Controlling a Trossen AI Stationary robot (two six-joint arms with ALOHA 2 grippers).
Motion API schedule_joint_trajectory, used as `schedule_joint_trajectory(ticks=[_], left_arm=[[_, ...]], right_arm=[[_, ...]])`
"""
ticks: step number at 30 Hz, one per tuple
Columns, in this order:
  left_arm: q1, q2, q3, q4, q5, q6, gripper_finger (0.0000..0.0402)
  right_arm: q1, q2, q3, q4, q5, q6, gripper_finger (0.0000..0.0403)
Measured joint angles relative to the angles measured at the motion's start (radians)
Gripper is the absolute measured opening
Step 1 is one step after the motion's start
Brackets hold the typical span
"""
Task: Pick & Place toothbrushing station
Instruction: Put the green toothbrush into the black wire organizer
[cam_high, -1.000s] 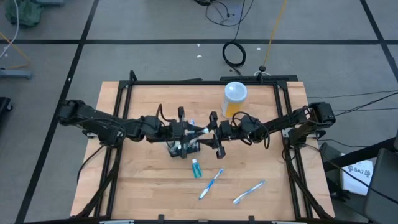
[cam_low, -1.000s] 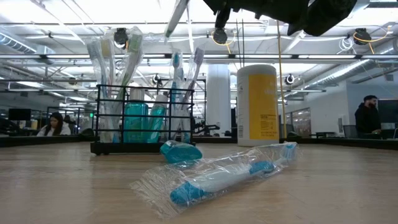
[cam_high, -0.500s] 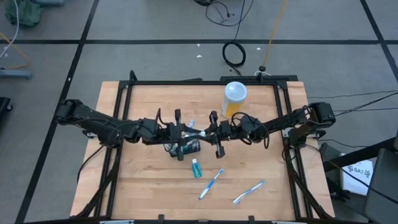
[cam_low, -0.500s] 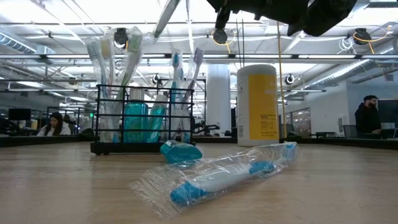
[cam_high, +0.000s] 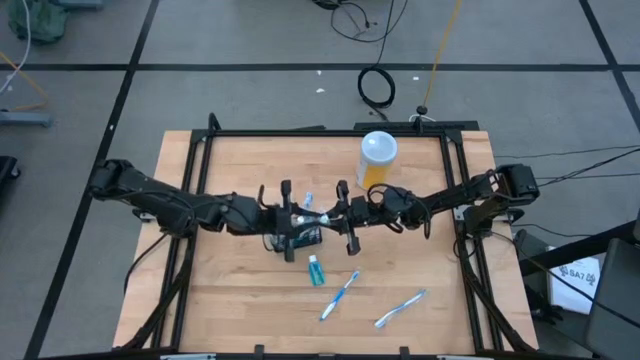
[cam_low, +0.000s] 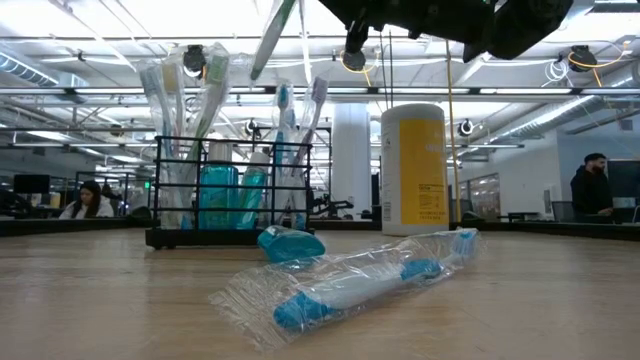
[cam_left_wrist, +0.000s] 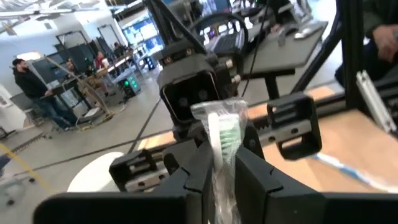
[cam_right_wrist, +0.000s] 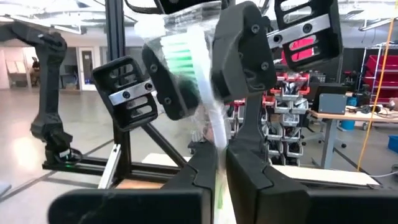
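High view has my left gripper and right gripper meeting above the basket at table centre, both clamped on one wrapped toothbrush, apparently so I can pass it across mid-air.

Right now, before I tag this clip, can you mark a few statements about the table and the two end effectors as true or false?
1. Both end effectors, left and right, pinch one wrapped toothbrush. True.
2. The wire basket is empty. False: toothbrushes and teal tubes stand in it.
3. Two wrapped toothbrushes lie loose on the table, one beside the other. True.
4. The yellow canister lies on its side. False: it stands upright.
5. A teal tube lies outside the basket. True.
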Motion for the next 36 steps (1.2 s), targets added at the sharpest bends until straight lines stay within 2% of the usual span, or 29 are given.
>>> schedule_joint_trajectory(ticks=[3, 7, 10, 14, 20, 24, 28, 31, 36], left_arm=[[-0.019, 0.0, 0.0, -0.03, -0.078, 0.007, 0.008], [-0.037, 0.002, 0.0, -0.072, -0.238, 0.01, 0.0131], [-0.058, 0.002, 0.0, -0.09, -0.351, 0.024, 0.0168], [-0.117, -0.021, -0.002, -0.096, -0.556, 0.024, 0.0203], [-0.223, -0.073, -0.002, -0.097, -0.959, 0.045, 0.0214], [-0.268, -0.114, -0.001, -0.165, -1.136, 0.03, 0.0206], [-0.277, -0.133, -0.001, -0.301, -1.159, -0.124, 0.0194], [-0.276, -0.128, -0.002, -0.438, -1.099, -0.252, 0.0187], [-0.256, -0.13, -0.002, -0.602, -0.993, -0.44, 0.0184]], right_arm=[[-0.007, 0.0, 0.0, -0.005, 0.001, 0.003, 0.0015], [-0.01, -0.007, 0.0, -0.019, 0.01, 0.003, 0.0016], [-0.013, -0.042, 0.0, -0.105, 0.027, 0.003, 0.0017], [-0.015, -0.119, 0.0, -0.292, 0.074, 0.003, 0.0017], [-0.013, -0.197, 0.0, -0.491, 0.083, 0.013, 0.0017], [-0.013, -0.177, 0.0, -0.495, 0.083, 0.029, 0.0017], [-0.014, -0.112, 0.0, -0.444, 0.082, 0.044, 0.0017], [-0.014, -0.076, 0.0, -0.394, 0.083, 0.057, 0.0017], [-0.014, -0.058, 0.001, -0.414, 0.087, 0.111, 0.0018]])
